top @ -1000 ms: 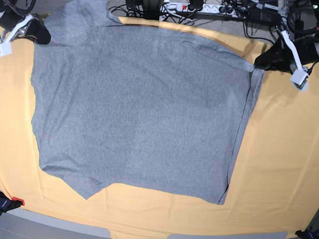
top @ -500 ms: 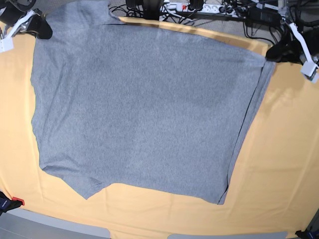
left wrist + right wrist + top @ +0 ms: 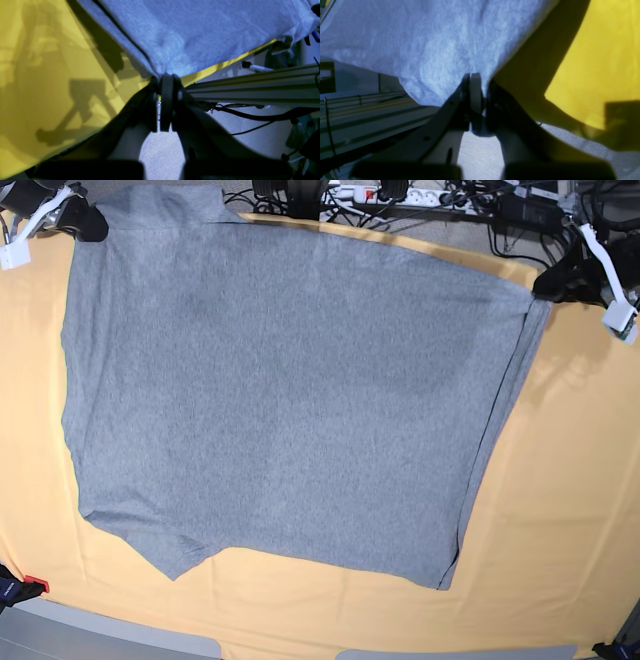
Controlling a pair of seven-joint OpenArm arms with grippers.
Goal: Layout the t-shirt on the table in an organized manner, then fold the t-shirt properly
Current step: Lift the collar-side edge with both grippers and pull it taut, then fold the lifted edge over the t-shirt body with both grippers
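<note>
i am holding the t-shirt point(image 3: 280, 400) by two far corners, plain grey side up, stretched across the table point(image 3: 570, 480). my left gripper point(image 3: 548, 280), at the upper right of the base view, is pinched tight on the corner there; the left wrist view shows the cloth bunching into its closed jaws. my right gripper point(image 3: 88, 222), at the upper left, is clamped just as tight on the other corner. the near edge is lying on the table toward the bottom of the frame, with a sleeve poking out at the lower left. to do this well, i am judging that both arms should be pulling evenly, keeping the far edge taut and level, then lowering together so no crease forms and the doubled strip along the right side flattens.
</note>
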